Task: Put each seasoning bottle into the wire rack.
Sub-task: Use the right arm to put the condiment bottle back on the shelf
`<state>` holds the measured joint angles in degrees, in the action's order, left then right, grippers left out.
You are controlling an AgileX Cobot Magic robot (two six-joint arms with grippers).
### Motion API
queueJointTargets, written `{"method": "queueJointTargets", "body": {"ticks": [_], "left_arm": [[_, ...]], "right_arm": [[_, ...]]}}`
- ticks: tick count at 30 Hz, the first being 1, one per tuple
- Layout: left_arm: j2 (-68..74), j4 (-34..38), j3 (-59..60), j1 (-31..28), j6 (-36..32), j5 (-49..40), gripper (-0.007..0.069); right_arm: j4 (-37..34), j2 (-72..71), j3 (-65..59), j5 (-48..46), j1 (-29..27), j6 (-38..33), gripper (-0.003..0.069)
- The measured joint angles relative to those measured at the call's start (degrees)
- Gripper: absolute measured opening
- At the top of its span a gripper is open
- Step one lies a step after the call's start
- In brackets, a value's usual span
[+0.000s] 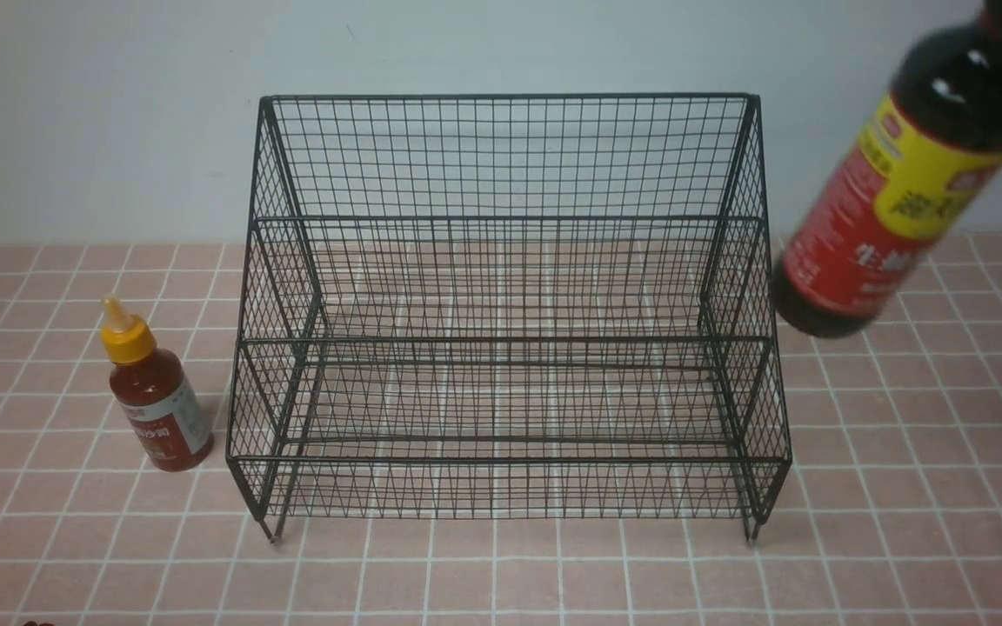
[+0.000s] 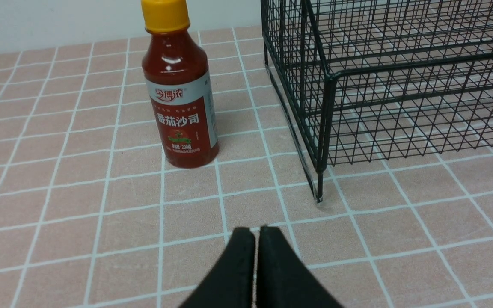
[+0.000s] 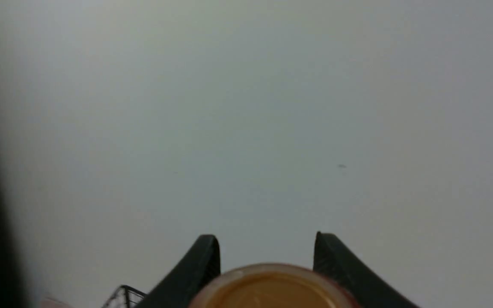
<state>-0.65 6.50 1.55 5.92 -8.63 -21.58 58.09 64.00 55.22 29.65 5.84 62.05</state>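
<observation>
Soy-sauce bottle (image 1: 892, 200) hangs tilted in the air just off the right side of the wire rack (image 1: 510, 156), base swung toward it. The right end effector (image 3: 264, 239) is pinching it at the brown cap (image 3: 272, 286), so I'd go slow: let it settle upright, clear the side wire, then lower it onto a tier. The ketchup squeeze bottle (image 1: 157, 409) stands on the bench (image 1: 901, 522) left of the rack. The left end effector (image 2: 257, 233) sits short of it, fingers pressed together.

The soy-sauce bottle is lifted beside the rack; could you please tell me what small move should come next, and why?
Probably carry the soy-sauce bottle leftward, over the wire rack: it hangs tilted in the right tool, off the table, outside the rack's right side.
</observation>
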Motion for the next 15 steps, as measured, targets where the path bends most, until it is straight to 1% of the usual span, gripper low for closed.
{"method": "queueJointTargets", "body": {"ticks": [1, 3, 5, 15], "left_arm": [[0.00, 0.00, 0.00, 0.00, 0.00, 0.00, -0.0007], [0.00, 0.00, 0.00, 0.00, 0.00, 0.00, -0.0007], [0.00, 0.00, 0.00, 0.00, 0.00, 0.00, -0.0007], [0.00, 0.00, 0.00, 0.00, 0.00, 0.00, -0.0007]], "right_arm": [[0.44, 0.29, 0.25, 0.76, 0.00, 0.48, 0.0271], [4.09, 2.20, 3.31, 4.38, 0.00, 5.04, 0.0269], [5.35, 4.27, 5.20, 6.26, 0.11, 6.82, 0.0269], [6.40, 15.75, 12.01, 8.16, 0.87, 7.42, 0.0269]]}}
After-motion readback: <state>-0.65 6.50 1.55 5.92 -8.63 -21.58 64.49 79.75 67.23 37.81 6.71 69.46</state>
